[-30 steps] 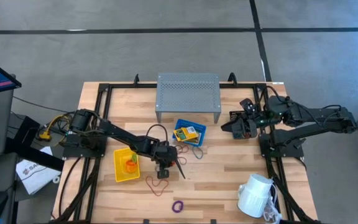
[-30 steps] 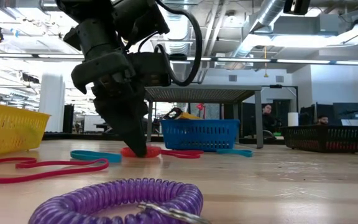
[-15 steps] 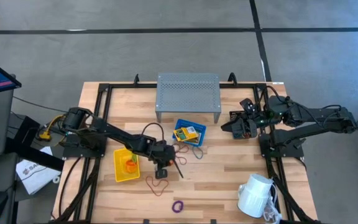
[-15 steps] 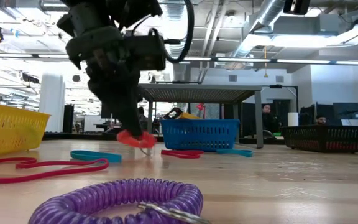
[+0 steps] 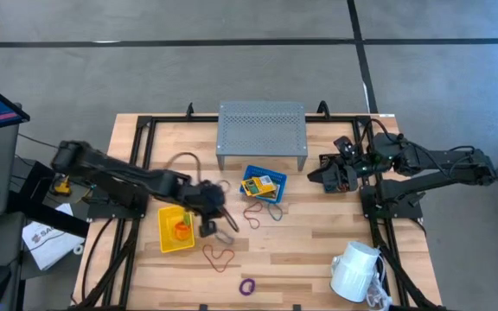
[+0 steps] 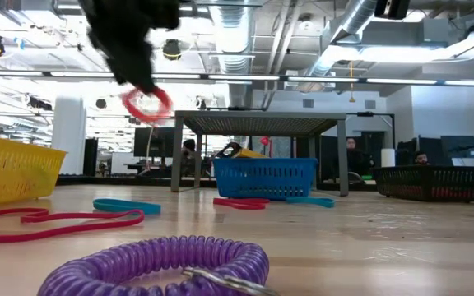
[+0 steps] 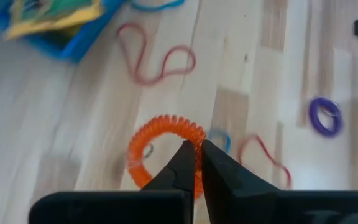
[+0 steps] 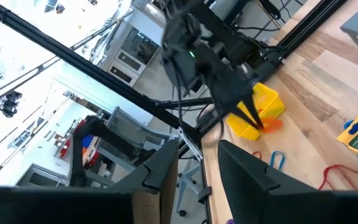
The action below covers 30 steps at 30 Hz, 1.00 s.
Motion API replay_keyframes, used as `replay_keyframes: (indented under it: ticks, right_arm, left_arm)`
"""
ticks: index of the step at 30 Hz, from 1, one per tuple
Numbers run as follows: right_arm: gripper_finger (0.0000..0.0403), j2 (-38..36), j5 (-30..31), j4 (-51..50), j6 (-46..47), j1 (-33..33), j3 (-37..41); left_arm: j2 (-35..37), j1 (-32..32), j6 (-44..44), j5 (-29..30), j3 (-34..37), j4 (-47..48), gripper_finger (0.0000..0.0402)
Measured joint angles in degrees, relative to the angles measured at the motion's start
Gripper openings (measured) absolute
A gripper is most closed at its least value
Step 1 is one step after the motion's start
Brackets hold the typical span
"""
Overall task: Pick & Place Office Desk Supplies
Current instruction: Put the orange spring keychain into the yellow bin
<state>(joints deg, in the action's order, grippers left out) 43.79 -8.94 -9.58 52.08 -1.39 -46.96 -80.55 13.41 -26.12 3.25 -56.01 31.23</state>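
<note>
An orange coiled loop (image 7: 164, 149) was pinched between the nearly closed fingers of the left gripper (image 7: 196, 163), lifted clear of the wooden table (image 5: 314, 242) beside the yellow plastic bin (image 5: 175, 230). One purple coiled loop (image 5: 247, 286) and one blue bin (image 5: 262, 185) were seen. The right gripper (image 8: 197, 158) was held spread apart, empty.
</note>
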Motion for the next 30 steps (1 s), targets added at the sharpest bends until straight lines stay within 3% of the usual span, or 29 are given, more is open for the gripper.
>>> replay_keyframes:
  ticks: [7, 14, 22, 30]
  right_arm:
    - [0.0111, 0.0, 0.0, 1.5, 0.0, 1.8, 0.0]
    - [0.0111, 0.0, 1.4, 5.3, 0.2, 2.0, 0.0]
    - [0.0111, 0.0, 2.8, 5.9, 1.2, 2.0, 0.0]
    - [0.0111, 0.1, 3.0, 5.8, 1.5, 1.9, 0.0]
  left_arm:
    - [13.8, 4.6, -11.5, -0.1, 0.0, 18.4, 0.0002]
    - [18.6, 12.7, -25.2, -0.1, 2.4, 29.9, 0.0003]
    - [18.7, 18.8, -39.4, 0.3, 15.0, 17.1, 0.0003]
    - [18.6, 19.3, -43.8, 3.1, 23.4, 4.6, 0.0002]
